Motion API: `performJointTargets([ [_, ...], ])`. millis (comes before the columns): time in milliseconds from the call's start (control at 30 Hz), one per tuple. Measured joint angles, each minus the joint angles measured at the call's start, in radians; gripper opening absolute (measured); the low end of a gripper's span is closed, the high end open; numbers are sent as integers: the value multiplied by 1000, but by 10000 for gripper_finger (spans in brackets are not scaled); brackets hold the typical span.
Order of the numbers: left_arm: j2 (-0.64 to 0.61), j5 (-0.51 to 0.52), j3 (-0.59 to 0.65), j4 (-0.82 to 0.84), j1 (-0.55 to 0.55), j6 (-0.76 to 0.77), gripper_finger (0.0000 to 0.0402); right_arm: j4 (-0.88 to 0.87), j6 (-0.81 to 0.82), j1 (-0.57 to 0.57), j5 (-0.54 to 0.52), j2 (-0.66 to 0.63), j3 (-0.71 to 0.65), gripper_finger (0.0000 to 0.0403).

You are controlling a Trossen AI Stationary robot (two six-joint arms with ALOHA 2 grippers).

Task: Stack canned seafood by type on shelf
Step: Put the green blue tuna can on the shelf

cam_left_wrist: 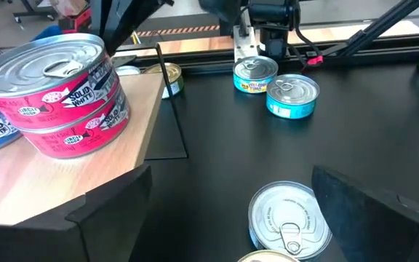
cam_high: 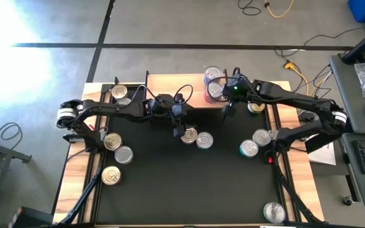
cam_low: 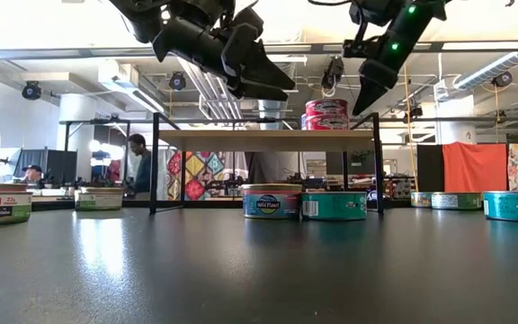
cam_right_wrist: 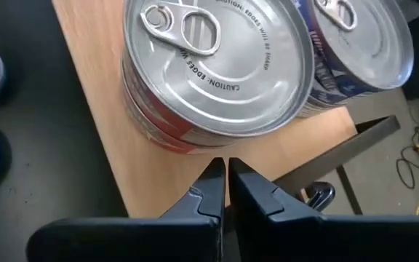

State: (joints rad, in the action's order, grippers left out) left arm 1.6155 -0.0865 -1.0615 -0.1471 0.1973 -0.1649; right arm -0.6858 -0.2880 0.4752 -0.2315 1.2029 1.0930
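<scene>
Light wood is what the shelf (cam_high: 176,92) is made of; from above it sits at the far edge of the black bench (cam_high: 182,183), its long side running left to right. Red-labelled tins (cam_high: 211,88) are stacked near its right end, lids up. The left gripper (cam_high: 181,130) hangs wide open and empty just above a pair of tins (cam_high: 196,137) on the bench in front of the shelf. The right gripper (cam_high: 228,109) is at the shelf's right front, pinched shut and holding nothing. More tins lie scattered down both sides of the bench.

From bench level, the shelf (cam_low: 266,139) stands on thin dark legs, with the red stack (cam_low: 326,114) on top. Two tins, one blue-labelled (cam_low: 272,202) and one teal (cam_low: 334,204), touch side by side in front. The left gripper (cam_low: 272,81) hangs above them, the right gripper (cam_low: 363,103) beside the red stack.

On the left wrist camera, two red tins (cam_left_wrist: 68,102) are stacked flat on the wood, and a silver-lidded tin (cam_left_wrist: 289,218) lies between the open fingers (cam_left_wrist: 369,211).

On the right wrist camera, closed fingertips (cam_right_wrist: 224,185) point at the red stack (cam_right_wrist: 209,69), with a blue tin (cam_right_wrist: 358,44) touching it
</scene>
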Motion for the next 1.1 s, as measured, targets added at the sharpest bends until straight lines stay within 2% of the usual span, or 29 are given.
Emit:
performJointTargets([
  [100, -14, 23, 7, 24, -30, -15, 361, -12, 2, -20, -6, -34, 7, 13],
  [200, -35, 108, 23, 42, -88, -45, 361, -12, 32, -69, -52, -74, 8, 13],
  [300, -61, 167, 61, 27, -165, -57, 361, -15, 94, -159, -133, -113, -5, 13],
  [467, -114, 204, 155, -37, -297, -5, 361, -8, 246, -354, -140, -131, -26, 13],
  [667, -126, 232, 261, -96, -406, 177, 361, 86, 445, -589, -135, -56, -66, 13],
  [800, -102, 386, 293, -154, -534, 300, 361, 104, 604, -695, -136, 20, -70, 13],
  [933, -66, 564, 262, -158, -678, 376, 361, 105, 740, -784, -136, 94, -71, 13],
  [1100, -17, 591, 210, -157, -772, 479, 361, 106, 905, -874, -136, 172, -71, 13],
])
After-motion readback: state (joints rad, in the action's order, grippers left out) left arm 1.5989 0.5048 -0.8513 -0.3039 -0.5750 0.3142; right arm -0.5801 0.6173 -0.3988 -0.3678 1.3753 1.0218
